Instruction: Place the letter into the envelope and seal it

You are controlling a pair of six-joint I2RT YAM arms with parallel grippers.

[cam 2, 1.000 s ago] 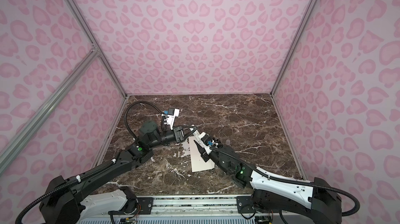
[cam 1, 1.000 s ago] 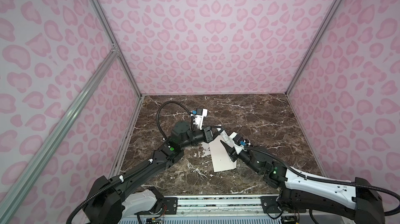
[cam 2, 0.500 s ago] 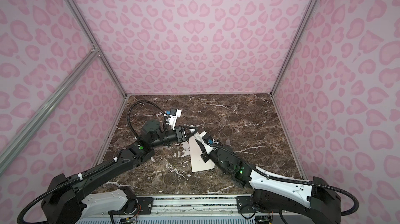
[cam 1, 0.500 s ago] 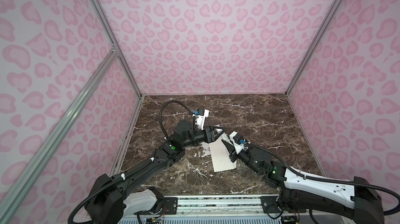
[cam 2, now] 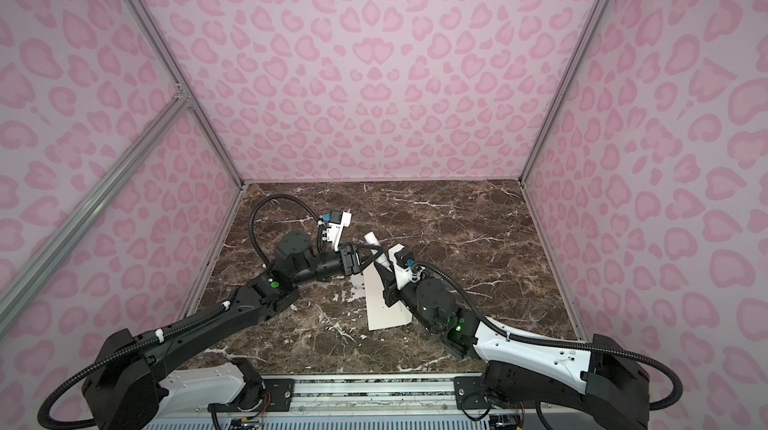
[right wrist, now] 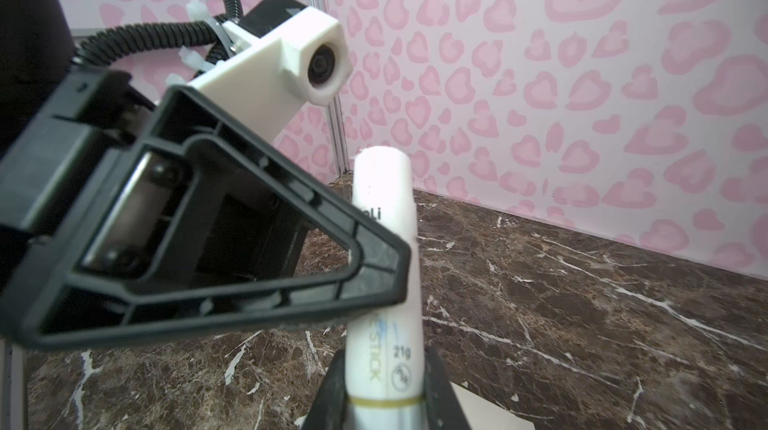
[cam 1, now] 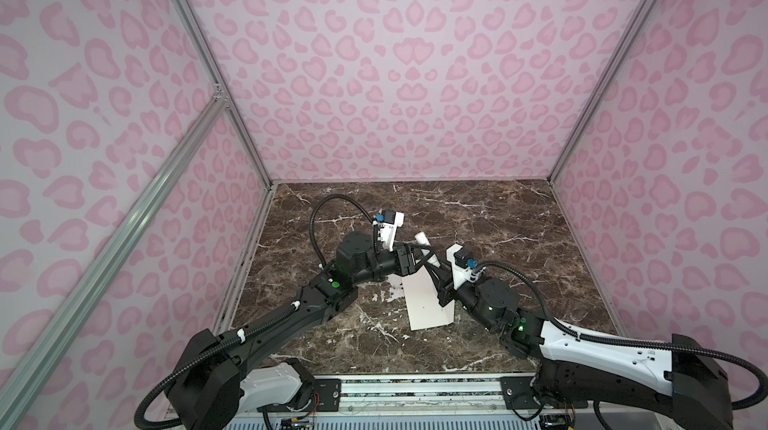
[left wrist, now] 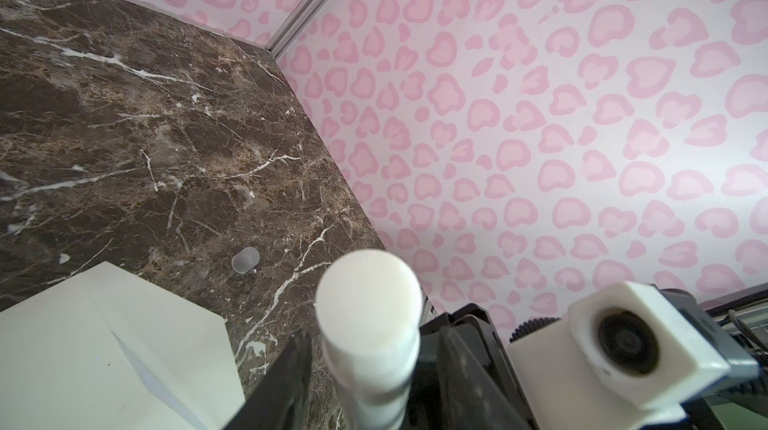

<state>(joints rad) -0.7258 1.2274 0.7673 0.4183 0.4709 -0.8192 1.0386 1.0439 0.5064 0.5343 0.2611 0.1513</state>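
Observation:
The cream envelope [cam 1: 424,299] [cam 2: 384,303] lies flat on the marble table between the two arms, and its corner shows in the left wrist view [left wrist: 83,345]. A white glue stick [cam 1: 423,238] [right wrist: 384,191] stands tilted above the envelope's far end. My right gripper [cam 1: 434,272] [right wrist: 384,359] is shut on the stick's lower body. My left gripper [cam 1: 428,255] [left wrist: 374,340] is open, with its fingers [right wrist: 249,262] standing on either side of the stick's upper part and a gap showing beside it. The letter is out of view.
A small translucent cap [left wrist: 246,259] lies on the brown marble table [cam 1: 498,241] beyond the envelope. Pink patterned walls with metal posts [cam 1: 257,166] close in the back and both sides. A metal rail [cam 1: 415,390] runs along the front edge.
The right gripper has closed on the glue stick. The left jaws have opened off it, and the left gripper has shifted a little to the right. The envelope has not moved.

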